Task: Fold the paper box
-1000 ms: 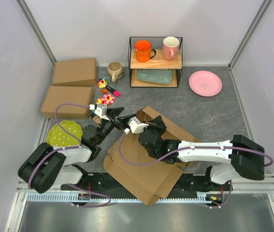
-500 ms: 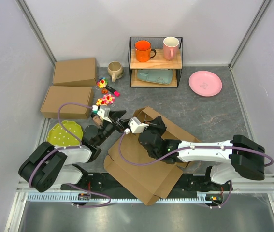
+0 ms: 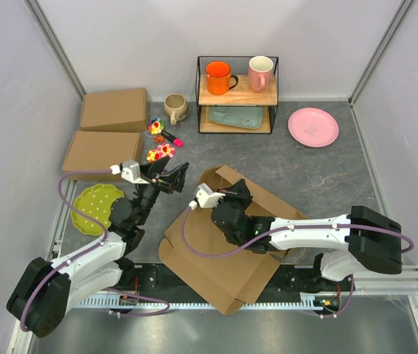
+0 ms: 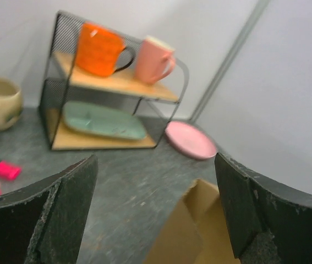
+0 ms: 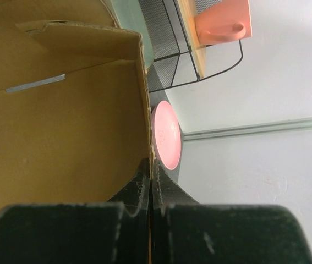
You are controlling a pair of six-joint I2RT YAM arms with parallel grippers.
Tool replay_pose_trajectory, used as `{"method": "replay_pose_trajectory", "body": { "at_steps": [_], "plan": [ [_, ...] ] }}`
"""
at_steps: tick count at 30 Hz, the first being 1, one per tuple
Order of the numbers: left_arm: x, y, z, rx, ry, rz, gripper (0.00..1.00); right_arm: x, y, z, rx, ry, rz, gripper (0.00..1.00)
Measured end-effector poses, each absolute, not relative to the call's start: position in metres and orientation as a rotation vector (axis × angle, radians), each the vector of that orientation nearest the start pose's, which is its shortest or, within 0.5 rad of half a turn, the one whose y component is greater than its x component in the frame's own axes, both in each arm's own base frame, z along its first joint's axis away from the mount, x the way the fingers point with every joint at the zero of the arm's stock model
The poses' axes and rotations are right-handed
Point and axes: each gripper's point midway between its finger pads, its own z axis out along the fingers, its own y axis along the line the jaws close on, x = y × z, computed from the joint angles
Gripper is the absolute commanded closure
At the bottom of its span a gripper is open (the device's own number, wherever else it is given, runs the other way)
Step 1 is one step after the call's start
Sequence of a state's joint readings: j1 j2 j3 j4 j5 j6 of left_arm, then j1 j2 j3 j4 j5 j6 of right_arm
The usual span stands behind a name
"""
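Grey and mottled, the desk [image 3: 319, 184] carries everything. Largest on it is the paper box [image 3: 212, 265], brown corrugated cardboard lying mostly flat and unfolded at the near middle between the two arms. Its near corner reaches over the arms' base rail, and one wall at its far end stands upright.

Two closed cardboard boxes [image 3: 114, 109] [image 3: 102, 153] sit at the far left, one behind the other. A black wire rack [image 3: 200, 96] with two wooden shelves stands at the far middle. A pink plate [image 3: 312, 127] lies on the desk to its right, and a green dotted plate [image 3: 94, 206] lies near the left arm.

The right gripper [image 3: 232, 193] is clamped on the box's upright wall: in the right wrist view its fingers [image 5: 139, 190] press the thin cardboard edge from both sides. The left gripper [image 3: 173, 175] is spread wide and holds nothing, raised just left of that wall and facing the rack.

An orange mug [image 3: 218, 77] and a pink mug [image 3: 260, 72] stand on the top shelf, with a teal dish [image 3: 237, 116] on the shelf below. A beige mug [image 3: 175, 108] stands on the desk left of the rack.
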State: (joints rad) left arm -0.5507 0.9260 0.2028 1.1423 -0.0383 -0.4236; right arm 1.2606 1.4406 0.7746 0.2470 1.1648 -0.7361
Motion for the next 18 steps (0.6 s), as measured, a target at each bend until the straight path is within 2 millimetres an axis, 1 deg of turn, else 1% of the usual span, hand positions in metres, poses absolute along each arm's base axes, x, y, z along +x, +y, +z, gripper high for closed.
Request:
{"method": "replay_pose_trajectory", "body": {
  "at_steps": [2, 3, 5, 7, 10, 12, 15, 18],
  "plan": [
    [0.289, -0.177, 0.252, -0.004, 1.293, -0.778, 0.09, 0.256, 0.245, 0.192, -1.03, 1.466, -0.792, 1.0],
    [0.296, -0.177, 0.245, -0.013, 1.335, -0.755, 0.1, 0.256, 0.245, 0.191, -1.037, 1.459, -0.801, 1.0],
    [0.316, -0.184, 0.221, -0.018, 1.466, -0.696, 0.1, 0.254, 0.245, 0.19, -1.043, 1.445, -0.82, 1.0],
    [0.324, -0.189, 0.202, -0.01, 1.541, -0.671, 0.11, 0.254, 0.246, 0.19, -1.042, 1.44, -0.831, 1.0],
    [0.325, -0.192, 0.176, 0.01, 1.624, -0.654, 0.12, 0.254, 0.245, 0.19, -1.042, 1.439, -0.84, 1.0],
    [0.322, -0.197, 0.164, 0.038, 1.664, -0.667, 0.12, 0.253, 0.244, 0.19, -1.041, 1.44, -0.843, 1.0],
    [0.317, -0.207, 0.158, 0.088, 1.688, -0.71, 0.11, 0.253, 0.243, 0.189, -1.039, 1.443, -0.844, 1.0],
    [0.308, -0.22, 0.156, 0.143, 1.695, -0.76, 0.1, 0.253, 0.243, 0.189, -1.041, 1.443, -0.846, 1.0]
  ]
}}
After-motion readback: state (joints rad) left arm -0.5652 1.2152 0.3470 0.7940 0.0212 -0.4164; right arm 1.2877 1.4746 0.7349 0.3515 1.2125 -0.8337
